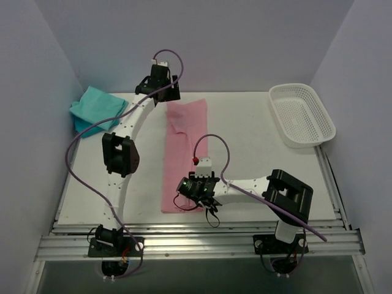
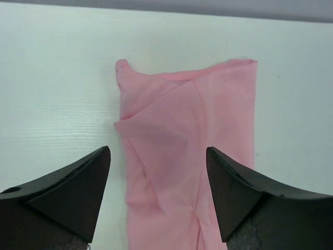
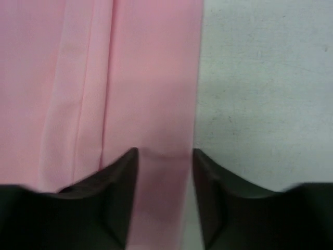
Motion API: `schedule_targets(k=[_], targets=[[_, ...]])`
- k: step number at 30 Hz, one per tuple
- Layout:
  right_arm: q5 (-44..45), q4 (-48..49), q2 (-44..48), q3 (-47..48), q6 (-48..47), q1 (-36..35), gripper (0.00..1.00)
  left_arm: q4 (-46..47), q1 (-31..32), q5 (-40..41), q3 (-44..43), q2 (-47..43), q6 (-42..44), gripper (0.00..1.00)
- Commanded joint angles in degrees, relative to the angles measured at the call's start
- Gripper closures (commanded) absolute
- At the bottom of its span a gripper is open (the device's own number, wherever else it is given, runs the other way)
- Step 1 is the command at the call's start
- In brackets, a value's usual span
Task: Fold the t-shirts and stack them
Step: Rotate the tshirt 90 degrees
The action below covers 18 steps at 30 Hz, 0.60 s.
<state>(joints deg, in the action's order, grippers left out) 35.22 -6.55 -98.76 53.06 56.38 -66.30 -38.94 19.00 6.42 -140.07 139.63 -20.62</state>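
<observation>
The long-folded light pink cloth t-shirt (image 1: 180,171) was laid on the white surface (image 1: 245,159). The left gripper's (image 2: 157,151) jaws were spread wide over its far end, the right gripper's (image 3: 165,152) narrowly parted at its near edge, both empty. A pinch, then a crosswise fold, was judged due.

R gripper (image 3: 165,154) spread astride pink tee (image 3: 104,78) edge, white table (image 3: 260,78)

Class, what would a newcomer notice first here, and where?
A pink t-shirt, folded into a long strip, lies centred on the table, the left gripper over its far end, the right gripper over its near end. A teal t-shirt sits bunched at the far left, a basket far right.
</observation>
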Motion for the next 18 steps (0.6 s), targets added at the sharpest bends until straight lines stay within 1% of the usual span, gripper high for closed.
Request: schedule_targets(k=[1,2,3,4,6,7,8,9,11,12,13,14,15,16,17,18], targets=[[10.20,-8.82,0.41,7.39,-0.22,-3.30,0.45,-2.72,-0.46,4.03,1.62,-11.27,2.78,0.18],[12.04,-12.84,0.50,9.06,-0.13,-4.61,0.37,-1.50,-0.29,4.39,4.08,-13.92,2.78,0.18],[13.72,-14.79,0.67,12.47,-0.04,-4.97,0.26,-0.53,-0.20,4.31,10.54,-16.65,2.78,0.19],[16.26,-16.81,0.85,13.99,0.22,-5.24,0.21,0.35,-0.11,4.31,14.35,-22.85,2.52,0.19],[18.03,-20.24,2.77,16.02,-0.13,-5.33,0.17,3.24,0.15,4.05,22.78,-29.65,-0.36,0.18],[18.56,-20.78,3.65,16.89,-0.39,-5.33,0.17,4.30,0.33,3.09,31.87,-36.56,-1.43,0.18],[18.74,-21.14,4.88,16.90,-0.65,-5.33,0.16,7.09,0.68,2.03,36.84,-40.28,-2.31,0.18],[18.74,-21.31,7.50,15.95,-0.74,-5.41,0.16,8.43,2.42,2.20,46.11,-46.93,-3.80,0.19],[17.52,-20.71,10.59,14.01,-0.57,-5.50,0.16,9.58,5.15,4.99,54.42,-52.94,-5.38,0.18],[16.90,-20.18,14.26,12.61,-0.48,-5.33,0.14,9.93,7.08,7.62,58.64,-55.67,-7.83,0.18],[15.77,-18.95,16.30,8.51,-1.09,-5.07,0.13,10.46,10.93,8.78,67.38,-60.92,-9.33,0.19],[11.23,-13.03,18.84,5.51,-2.75,-4.54,0.12,12.46,13.66,10.27,72.00,-63.41,-11.09,0.19],[7.70,-8.96,24.35,2.00,-4.94,-3.75,0.11,13.61,16.39,11.76,76.48,-65.69,-15.11,0.19],[3.14,-4.05,27.19,-1.78,-9.92,-0.79,0.10,14.67,22.07,15.35,80.70,-69.55,-17.41,0.21],[-5.60,2.87,30.26,-9.21,-10.84,1.59,0.09,16.42,24.65,16.60,87.79,-70.98,-19.52,0.21],[-8.65,4.86,35.34,-12.33,-11.03,3.88,0.09,16.61,27.11,17.83,90.65,-72.56,-23.89,0.22]])
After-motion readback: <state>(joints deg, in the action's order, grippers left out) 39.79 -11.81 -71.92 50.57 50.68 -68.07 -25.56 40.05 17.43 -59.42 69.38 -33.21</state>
